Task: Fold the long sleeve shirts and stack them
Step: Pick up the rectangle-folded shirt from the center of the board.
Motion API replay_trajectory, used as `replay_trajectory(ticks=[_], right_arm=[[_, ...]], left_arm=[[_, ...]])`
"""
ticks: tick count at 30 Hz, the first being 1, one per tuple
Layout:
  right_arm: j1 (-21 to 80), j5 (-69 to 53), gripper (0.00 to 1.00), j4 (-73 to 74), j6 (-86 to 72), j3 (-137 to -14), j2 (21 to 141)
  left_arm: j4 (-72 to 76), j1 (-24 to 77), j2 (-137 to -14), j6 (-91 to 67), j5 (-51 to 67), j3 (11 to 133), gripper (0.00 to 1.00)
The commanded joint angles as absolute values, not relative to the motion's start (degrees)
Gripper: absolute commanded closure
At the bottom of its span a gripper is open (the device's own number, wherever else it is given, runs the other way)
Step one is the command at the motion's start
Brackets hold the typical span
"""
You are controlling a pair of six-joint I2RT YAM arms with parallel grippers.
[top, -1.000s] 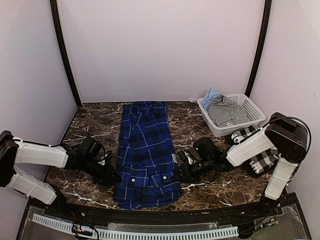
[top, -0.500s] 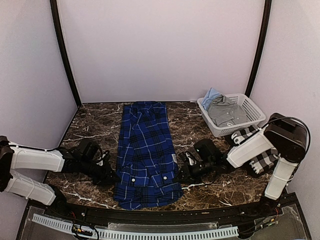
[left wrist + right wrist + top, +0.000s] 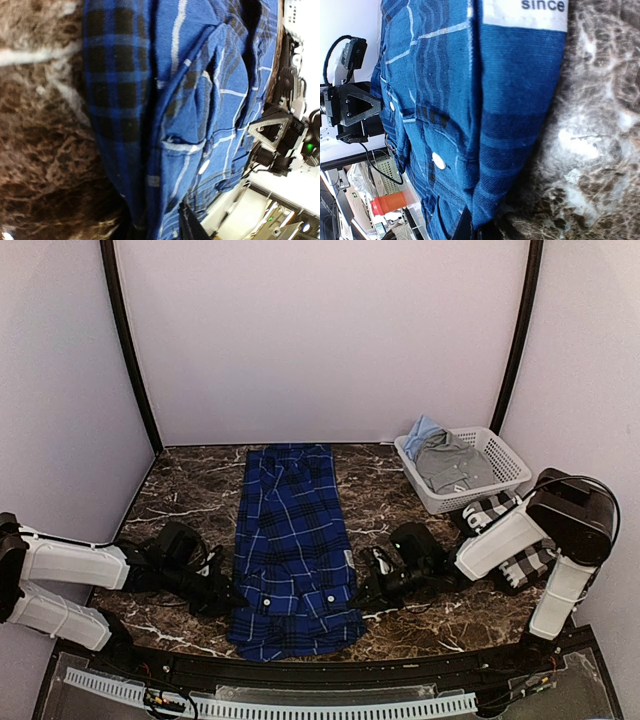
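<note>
The blue plaid long sleeve shirt (image 3: pixel 292 540) lies folded into a long strip down the middle of the marble table. My left gripper (image 3: pixel 228 597) sits low at its near left edge. In the left wrist view the shirt (image 3: pixel 200 100) fills the middle of the frame, and my left gripper (image 3: pixel 160 232) straddles the folded edge, one dark finger (image 3: pixel 187 227) on top. My right gripper (image 3: pixel 360 595) is at the near right edge. In the right wrist view the shirt's (image 3: pixel 470 100) fold runs into my right gripper (image 3: pixel 475 231), which is shut on it. The black-and-white check shirt (image 3: pixel 525 562) lies under the right arm.
A white basket (image 3: pixel 520 472) at the back right holds grey and light blue clothes. Bare marble (image 3: pixel 190 500) lies to the left of the blue shirt. A white label (image 3: pixel 525 12) is sewn at the shirt's right edge. Black posts and pale walls bound the table.
My right gripper has closed on the shirt's right edge. My left arm stays at the left edge. The shirt has not moved.
</note>
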State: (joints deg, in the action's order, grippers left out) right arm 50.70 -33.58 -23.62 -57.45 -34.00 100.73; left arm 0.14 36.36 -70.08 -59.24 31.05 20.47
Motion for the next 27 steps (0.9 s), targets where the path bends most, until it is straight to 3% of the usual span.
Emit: replay_trajectory(ticks=[1, 5, 18, 27], right_arm=[[51.74, -33.48, 1.0, -25.78, -58.11, -33.15, 100.45], [52.39, -34.19, 1.0, -28.78, -60.35, -31.98, 98.45], [51.42, -34.24, 1.0, -25.98, -58.98, -35.01, 94.35], [48.06, -36.28, 1.0, -25.31, -58.68, -39.22, 94.68]], left_arm=[[2.39, 37.82, -70.08, -60.58, 31.49, 19.75, 0.83], [1.17, 37.88, -68.51, -60.34, 31.91, 19.67, 0.99], [2.94, 36.93, -64.23, -61.58, 36.07, 21.45, 1.0], [12.25, 29.61, -63.61, -68.86, 45.19, 21.31, 1.0]])
